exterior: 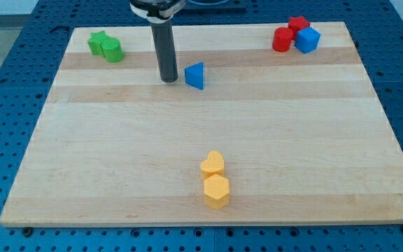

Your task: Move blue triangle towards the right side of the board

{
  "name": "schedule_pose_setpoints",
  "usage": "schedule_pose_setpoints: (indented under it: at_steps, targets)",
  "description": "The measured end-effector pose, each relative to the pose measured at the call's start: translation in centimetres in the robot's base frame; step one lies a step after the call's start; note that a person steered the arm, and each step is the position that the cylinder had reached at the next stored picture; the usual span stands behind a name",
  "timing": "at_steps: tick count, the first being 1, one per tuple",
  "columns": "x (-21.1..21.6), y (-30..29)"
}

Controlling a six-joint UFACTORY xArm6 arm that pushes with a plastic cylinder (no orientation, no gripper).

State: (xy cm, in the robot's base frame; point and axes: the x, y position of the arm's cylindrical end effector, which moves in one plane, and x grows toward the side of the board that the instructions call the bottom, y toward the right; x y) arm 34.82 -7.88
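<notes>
A blue perforated metal bench (pixel 5 77) fills the edges of the view, its grid of small holes showing at the left, the right and the bottom. On it lies a large pale wooden board (pixel 208 133) made of glued strips, the grain running across the view. No writing, label or brand mark can be read anywhere.

The arm's dark rod comes down from the view's top, and my tip (pixel 168 80) rests on the board in its upper half, left of centre. There are no jaws here, only the bare rod, holding nothing.

The blue triangle (pixel 195 75) sits just beside my tip, on the view's right of it.

At the upper right, a red cylinder (pixel 282 40), another red block (pixel 299 24) and a blue cube (pixel 308 40) cluster together. At the upper left, a green star (pixel 98 42) touches a green cylinder (pixel 112 50). Near the bottom centre, a yellow heart (pixel 213 164) touches a yellow hexagon (pixel 216 191).
</notes>
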Motion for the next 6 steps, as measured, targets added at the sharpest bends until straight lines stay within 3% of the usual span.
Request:
schedule_pose_setpoints:
  at_steps: [6]
  targets:
    - [0.2,8.3]
